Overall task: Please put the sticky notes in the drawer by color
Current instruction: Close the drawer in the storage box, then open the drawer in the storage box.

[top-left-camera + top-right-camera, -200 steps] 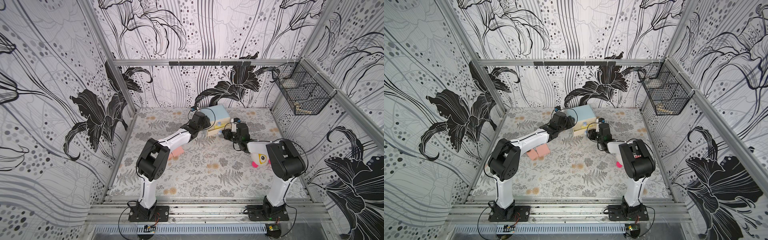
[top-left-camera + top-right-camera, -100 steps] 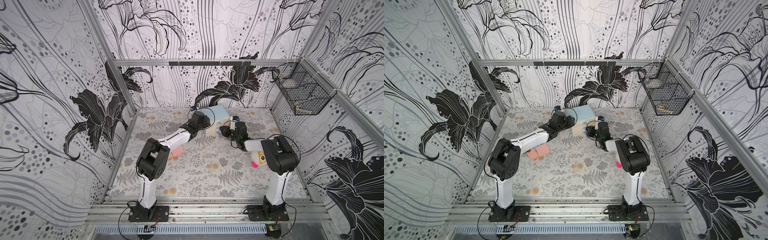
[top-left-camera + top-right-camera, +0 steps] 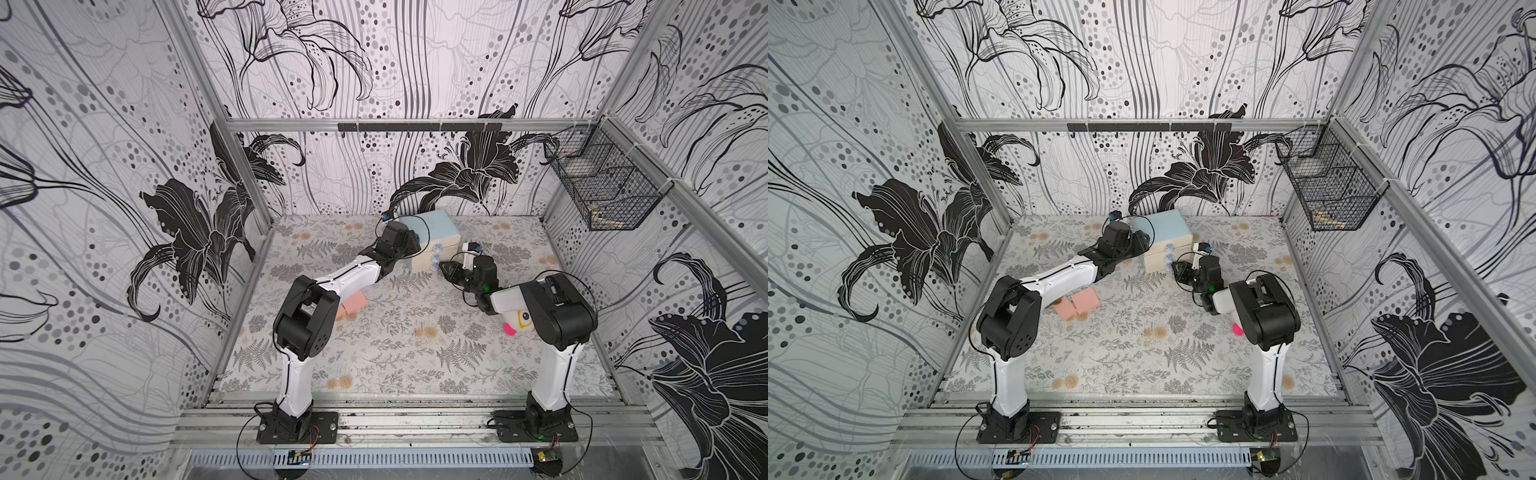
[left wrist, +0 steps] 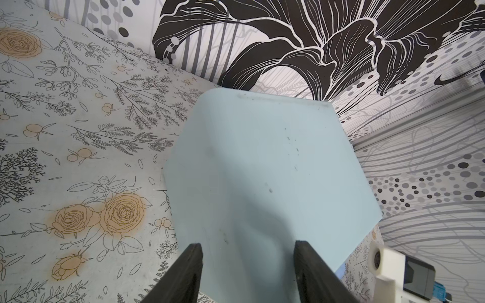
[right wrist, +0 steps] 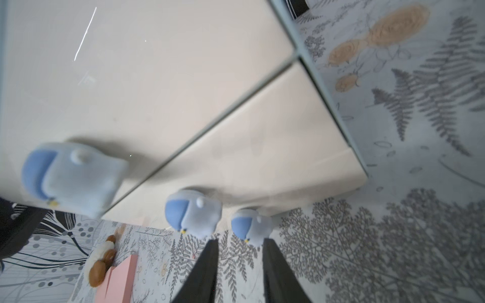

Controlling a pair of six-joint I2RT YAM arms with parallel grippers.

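The left claw (image 4: 248,248) stands parted at the blue shell of the drawer (image 4: 257,162). The right claw (image 5: 240,242), narrowly parted and empty, faces the lowest knob (image 5: 250,227).

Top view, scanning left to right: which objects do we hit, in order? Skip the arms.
pink sticky notes → drawer → plush toy → wire basket

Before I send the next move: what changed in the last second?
The right gripper pushed the open middle drawer shut and let go of its knob. The left gripper stayed at the chest; pink notes unmoved.
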